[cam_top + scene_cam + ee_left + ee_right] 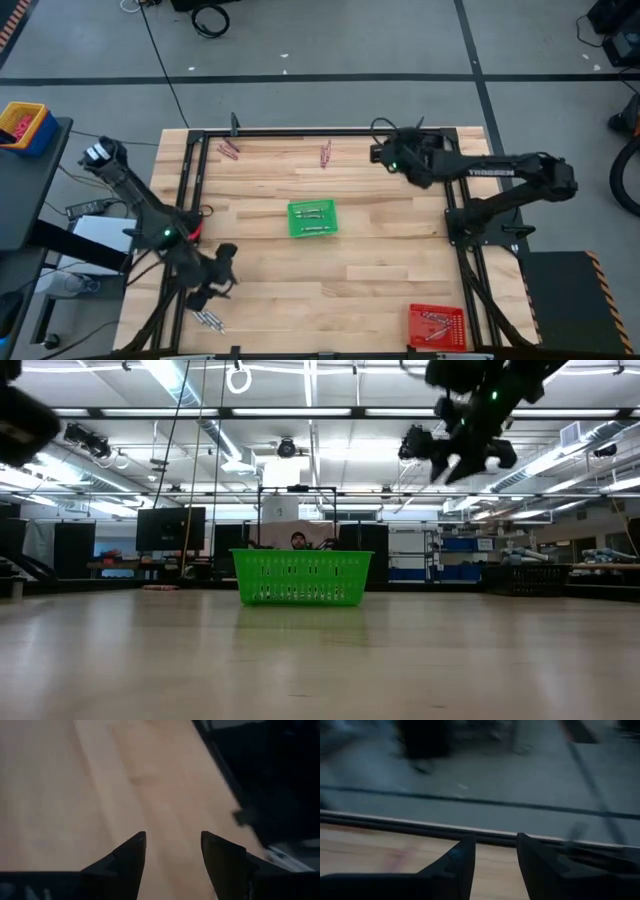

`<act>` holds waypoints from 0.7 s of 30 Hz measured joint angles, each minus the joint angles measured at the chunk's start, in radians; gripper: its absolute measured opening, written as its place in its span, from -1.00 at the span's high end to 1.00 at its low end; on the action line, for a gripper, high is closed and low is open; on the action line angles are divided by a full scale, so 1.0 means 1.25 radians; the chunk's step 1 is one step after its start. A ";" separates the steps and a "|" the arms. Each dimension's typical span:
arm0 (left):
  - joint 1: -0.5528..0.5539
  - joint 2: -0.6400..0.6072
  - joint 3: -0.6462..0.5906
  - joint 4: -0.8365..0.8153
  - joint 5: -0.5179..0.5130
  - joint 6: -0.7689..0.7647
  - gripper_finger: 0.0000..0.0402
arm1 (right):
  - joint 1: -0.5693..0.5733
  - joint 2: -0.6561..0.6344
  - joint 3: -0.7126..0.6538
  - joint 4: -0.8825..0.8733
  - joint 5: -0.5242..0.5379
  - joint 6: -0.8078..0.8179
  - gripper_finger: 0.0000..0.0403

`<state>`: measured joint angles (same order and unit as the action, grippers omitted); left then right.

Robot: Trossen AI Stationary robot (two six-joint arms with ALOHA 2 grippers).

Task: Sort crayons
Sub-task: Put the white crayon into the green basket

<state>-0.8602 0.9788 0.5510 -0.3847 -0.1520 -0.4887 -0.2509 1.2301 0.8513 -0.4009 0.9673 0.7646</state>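
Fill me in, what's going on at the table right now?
Crayon sorting, mid-run. Green tray at centre and red tray at the near right corner each hold crayons. Loose crayons remain: two pink bunches at the far edge, pale ones near left. Left hand hangs by the pale ones, right hand at the far edge; both open, empty.

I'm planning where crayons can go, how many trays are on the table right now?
3: a green tray near the table's middle, a red tray at the near right corner and a black tray at the far right corner. The first two already hold crayons; the black one is hidden under the right arm.

Robotics lab: strip-lit ceiling (310, 420), equipment racks (470, 555), concrete floor (330, 40)
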 joint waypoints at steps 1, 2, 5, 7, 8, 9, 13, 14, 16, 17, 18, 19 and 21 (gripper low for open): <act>-0.024 0.013 0.000 0.000 -0.001 -0.036 0.00 | 0.038 -0.001 -0.001 0.031 0.003 0.002 0.27; -0.045 0.030 0.000 -0.001 -0.004 -0.076 0.01 | 0.079 0.001 -0.007 0.071 0.003 0.004 0.27; -0.104 0.094 0.000 -0.007 -0.009 -0.170 0.01 | 0.196 0.043 -0.039 0.249 0.036 0.011 0.27; -0.137 0.142 0.000 0.014 -0.006 -0.200 0.01 | 0.259 0.089 -0.056 0.367 0.070 -0.027 0.27; -0.150 0.163 0.000 0.025 -0.005 -0.212 0.01 | 0.283 0.115 -0.062 0.426 0.083 -0.058 0.27; -0.161 0.184 0.000 0.042 -0.005 -0.223 0.01 | 0.303 0.139 -0.065 0.481 0.104 -0.099 0.27; -0.167 0.244 0.000 0.124 -0.008 -0.233 0.01 | 0.318 0.213 -0.060 0.650 0.188 -0.328 0.27; -0.166 0.256 0.000 0.136 -0.009 -0.241 0.01 | 0.310 0.229 -0.056 0.692 0.205 -0.369 0.27; -0.166 0.279 0.000 0.142 -0.007 -0.263 0.01 | 0.290 0.250 -0.053 0.778 0.210 -0.433 0.27; -0.167 0.292 0.000 0.141 -0.001 -0.278 0.01 | 0.280 0.258 -0.053 0.816 0.206 -0.458 0.27; -0.169 0.305 0.000 0.141 0.011 -0.289 0.01 | 0.269 0.264 -0.053 0.849 0.189 -0.476 0.27; -0.173 0.318 0.000 0.144 0.015 -0.298 0.01 | 0.257 0.270 -0.053 0.875 0.174 -0.489 0.27; -0.180 0.344 0.004 0.157 0.027 -0.301 0.01 | 0.235 0.273 -0.053 0.890 0.138 -0.508 0.27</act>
<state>-1.0847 1.4083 0.5558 -0.1883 -0.1185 -0.8644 0.0432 1.5707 0.7853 0.7118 1.1404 0.1295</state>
